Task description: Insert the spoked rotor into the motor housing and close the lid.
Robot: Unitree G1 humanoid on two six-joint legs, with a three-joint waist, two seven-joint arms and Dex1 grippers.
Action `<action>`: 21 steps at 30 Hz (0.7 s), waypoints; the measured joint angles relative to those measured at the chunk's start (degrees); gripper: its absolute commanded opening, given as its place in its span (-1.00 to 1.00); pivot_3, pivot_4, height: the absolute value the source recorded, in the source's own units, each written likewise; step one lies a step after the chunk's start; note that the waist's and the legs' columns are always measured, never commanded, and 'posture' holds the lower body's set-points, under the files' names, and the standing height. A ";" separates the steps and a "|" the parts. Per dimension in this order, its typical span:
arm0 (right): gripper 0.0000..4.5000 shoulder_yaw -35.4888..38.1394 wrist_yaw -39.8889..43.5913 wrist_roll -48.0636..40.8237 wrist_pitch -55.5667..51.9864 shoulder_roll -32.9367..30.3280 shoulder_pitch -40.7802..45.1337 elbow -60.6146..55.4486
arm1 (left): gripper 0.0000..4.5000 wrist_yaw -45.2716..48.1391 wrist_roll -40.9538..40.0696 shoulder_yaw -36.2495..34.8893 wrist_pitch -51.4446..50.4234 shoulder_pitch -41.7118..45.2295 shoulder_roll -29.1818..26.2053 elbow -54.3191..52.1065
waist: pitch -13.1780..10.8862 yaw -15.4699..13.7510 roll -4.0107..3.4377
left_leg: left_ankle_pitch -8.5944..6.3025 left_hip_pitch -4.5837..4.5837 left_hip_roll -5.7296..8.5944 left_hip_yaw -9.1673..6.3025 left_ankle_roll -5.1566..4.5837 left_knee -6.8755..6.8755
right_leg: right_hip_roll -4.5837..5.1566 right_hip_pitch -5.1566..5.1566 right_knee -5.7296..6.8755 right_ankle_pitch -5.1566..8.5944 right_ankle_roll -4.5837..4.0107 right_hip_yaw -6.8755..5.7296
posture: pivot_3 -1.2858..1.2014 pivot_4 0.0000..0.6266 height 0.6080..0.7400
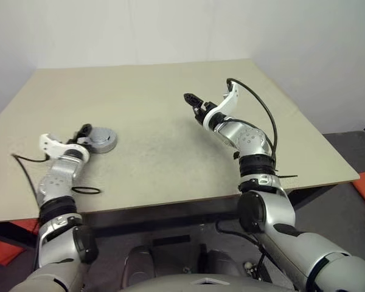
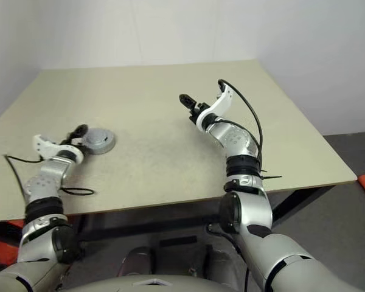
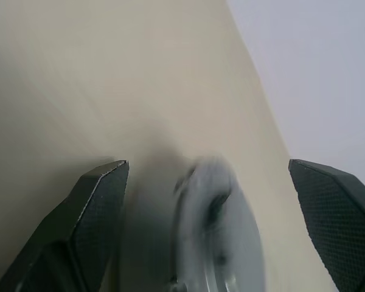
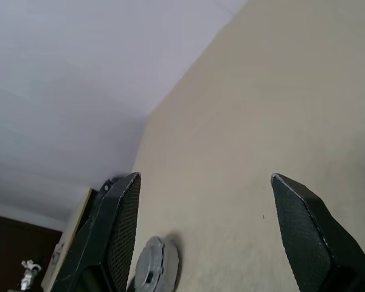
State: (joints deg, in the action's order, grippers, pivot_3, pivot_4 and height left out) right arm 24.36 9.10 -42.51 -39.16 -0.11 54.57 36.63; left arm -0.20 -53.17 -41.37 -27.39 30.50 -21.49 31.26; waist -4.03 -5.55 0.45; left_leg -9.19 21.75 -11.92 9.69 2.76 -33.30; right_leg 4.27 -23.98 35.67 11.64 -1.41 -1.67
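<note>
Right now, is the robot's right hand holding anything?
No. The right gripper hangs open above the bare table with nothing between its fingers, far from the round metal motor.

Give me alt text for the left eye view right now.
The closed motor housing sits on the beige table near its left side, with the open left gripper right beside it. The right gripper hangs open and empty above the table's middle.

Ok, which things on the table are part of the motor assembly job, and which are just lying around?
Part of the job:
- motor housing, lid on
- left gripper, open beside it
- right gripper, open, raised over the table

Just lying about:
- nothing else on the table
</note>
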 measured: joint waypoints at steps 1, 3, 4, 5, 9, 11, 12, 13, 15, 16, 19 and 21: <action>0.71 -0.01 0.24 0.09 0.10 -0.11 0.21 0.72 | 0.97 0.07 0.61 -0.40 0.71 0.09 -1.27 0.27 | 0.00 -0.05 0.01 | 0.00 0.00 0.02 0.00 0.00 0.00 | 0.01 0.01 0.00 0.00 0.00 0.01 | 0.03 -1.00 1.00; 0.71 -0.23 0.89 0.38 0.13 -0.10 0.31 1.60 | 0.97 0.58 1.66 -0.89 1.87 0.33 -2.98 0.81 | 0.00 -0.20 0.01 | 0.00 0.01 0.04 0.00 0.00 0.00 | 0.04 0.03 0.00 0.00 -0.01 0.01 | 0.03 -1.00 1.00; 0.71 -0.50 1.32 0.74 0.18 -0.09 0.32 1.89 | 0.97 1.05 2.27 -0.86 2.42 0.32 -3.41 0.86 | 0.00 -0.38 0.01 | 0.00 0.01 0.04 0.00 0.00 0.00 | 0.05 0.05 0.00 0.01 -0.02 0.00 | 0.03 -1.00 1.00; 0.71 -1.03 1.93 1.24 0.40 -0.08 0.32 1.95 | 0.97 1.69 3.09 -0.71 2.88 0.31 -3.53 0.84 | 0.00 -0.54 0.00 | 0.00 0.01 0.05 0.00 -0.01 -0.01 | 0.08 0.07 0.00 0.01 -0.03 0.00 | 0.03 -1.00 1.00; 0.71 -12.16 7.69 11.99 9.35 -2.30 -2.17 -0.14 | 0.97 7.80 8.93 5.09 8.13 -0.40 -2.03 -2.27 | 0.10 -1.26 0.19 | 0.00 0.01 0.02 -0.06 0.00 -0.04 | 0.12 0.18 -0.02 0.01 -0.04 -0.13 | 0.03 -1.00 1.00; 0.71 -19.04 10.04 20.26 17.55 -4.12 -4.70 -0.64 | 0.97 11.92 12.97 9.83 12.17 -1.44 -1.10 -6.06 | 0.11 -1.56 0.22 | 0.00 0.01 0.02 -0.07 0.01 -0.05 | 0.13 0.20 -0.04 0.01 -0.04 -0.14 | 0.03 -1.00 1.00; 0.71 -21.12 11.60 22.80 20.45 -5.12 -5.81 -0.49 | 0.97 14.34 15.20 12.87 13.66 -2.32 -1.07 -8.63 | 0.10 -1.67 0.24 | 0.00 0.01 0.02 -0.08 0.00 -0.05 | 0.14 0.21 -0.04 0.01 -0.04 -0.14 | 0.03 -1.00 1.00; 0.71 -22.03 12.77 24.23 22.11 -5.81 -6.35 -0.10 | 0.97 16.37 16.88 15.24 14.54 -2.99 -1.08 -10.63 | 0.10 -1.73 0.24 | 0.00 0.01 0.03 -0.08 0.00 -0.05 | 0.15 0.22 -0.03 0.01 -0.04 -0.14 | 0.03 -1.00 1.00; 0.71 -23.49 15.33 26.83 24.76 -7.79 -6.73 1.08 | 0.97 21.31 19.42 20.82 15.31 -4.34 -1.04 -15.78 | 0.10 -1.74 0.23 | 0.00 0.00 0.06 -0.07 0.00 -0.06 | 0.19 0.23 0.00 0.00 -0.07 -0.13 | 0.03 -1.00 1.00; 0.71 -24.66 17.56 28.29 26.79 -9.35 -6.84 1.48 | 0.97 24.12 20.81 24.19 15.31 -4.88 -1.18 -18.46 | 0.10 -1.71 0.23 | 0.00 0.00 0.05 -0.07 -0.01 -0.07 | 0.18 0.23 0.00 -0.01 -0.10 -0.13 | 0.03 -1.00 1.00; 0.71 -25.64 22.01 31.40 30.66 -13.39 -6.79 4.42 | 0.97 30.17 24.74 33.09 15.32 -5.48 -1.16 -23.42 | 0.10 -1.55 0.21 | -0.01 -0.18 0.04 -0.04 -0.03 -0.08 | 0.16 0.35 0.03 -0.03 -0.14 -0.09 | 0.03 -1.00 1.00; 0.71 -25.63 22.83 32.32 31.26 -14.13 -6.82 6.16 | 0.97 31.73 26.25 35.27 15.23 -6.17 -1.06 -23.77 | 0.08 -0.69 0.16 | -0.01 -0.33 -0.03 0.00 -0.03 -0.07 | 0.04 0.37 0.05 -0.08 -0.24 -0.03 | 0.03 -1.00 1.00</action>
State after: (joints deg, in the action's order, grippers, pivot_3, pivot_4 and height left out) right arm -1.27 31.92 -10.19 -7.90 -14.24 47.75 42.79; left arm 31.53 -26.92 -6.10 -12.16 24.34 -22.55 7.49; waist -3.95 -6.24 0.62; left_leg -9.20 21.43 -11.95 9.70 2.73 -33.37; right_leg 4.31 -23.61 35.72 11.56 -1.65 -1.71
